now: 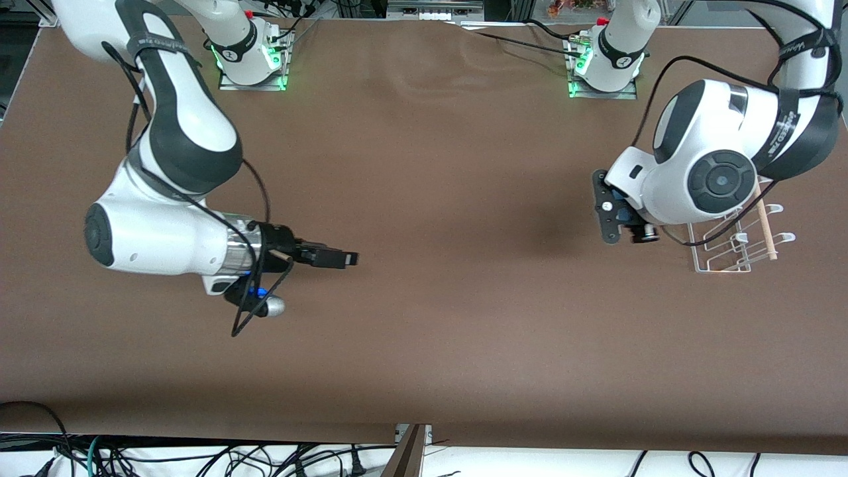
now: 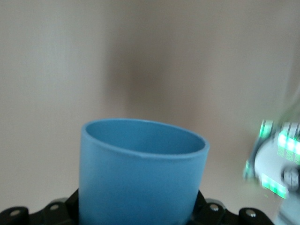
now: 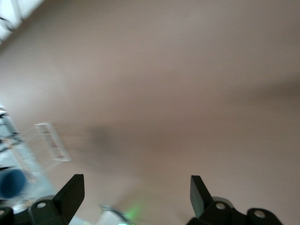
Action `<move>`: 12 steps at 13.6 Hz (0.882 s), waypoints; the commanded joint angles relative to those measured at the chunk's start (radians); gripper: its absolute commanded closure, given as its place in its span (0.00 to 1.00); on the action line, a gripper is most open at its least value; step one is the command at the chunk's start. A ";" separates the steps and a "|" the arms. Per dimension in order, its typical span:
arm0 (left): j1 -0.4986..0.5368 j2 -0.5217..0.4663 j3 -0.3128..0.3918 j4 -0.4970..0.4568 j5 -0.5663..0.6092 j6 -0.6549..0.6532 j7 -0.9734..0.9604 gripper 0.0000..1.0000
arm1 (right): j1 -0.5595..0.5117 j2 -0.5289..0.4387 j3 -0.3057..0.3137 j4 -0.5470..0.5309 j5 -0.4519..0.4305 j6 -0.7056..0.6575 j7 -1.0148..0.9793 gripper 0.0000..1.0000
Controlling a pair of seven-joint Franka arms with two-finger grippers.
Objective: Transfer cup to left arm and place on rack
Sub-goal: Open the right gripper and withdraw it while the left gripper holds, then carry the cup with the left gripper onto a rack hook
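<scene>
Nearest the front camera, the right gripper (image 1: pixel 349 258) hovers over bare table (image 1: pixel 424 331), its 2 fingers (image 3: pixel 70 194) spread and empty. Beside the rack (image 1: pixel 735 248), the left gripper (image 1: pixel 619 215) clamps the cup (image 2: pixel 140 173).

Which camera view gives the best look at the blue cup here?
The left wrist view: the cup fills the foreground, rim and wall plain, held in the left gripper. The front view shows only a blue sliver under the left arm's wrist; the right wrist view, a small blue patch at the edge.
</scene>
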 commanded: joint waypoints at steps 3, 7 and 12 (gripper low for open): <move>0.002 -0.001 -0.004 -0.016 0.320 -0.157 -0.043 0.98 | -0.065 -0.060 -0.096 -0.044 -0.194 -0.133 -0.326 0.00; -0.014 0.008 -0.007 -0.021 0.557 -0.312 -0.107 0.98 | -0.068 -0.212 -0.120 -0.194 -0.461 -0.116 -0.350 0.00; -0.051 0.019 -0.012 -0.304 0.777 -0.293 -0.410 0.98 | -0.119 -0.385 -0.161 -0.343 -0.500 -0.053 -0.359 0.00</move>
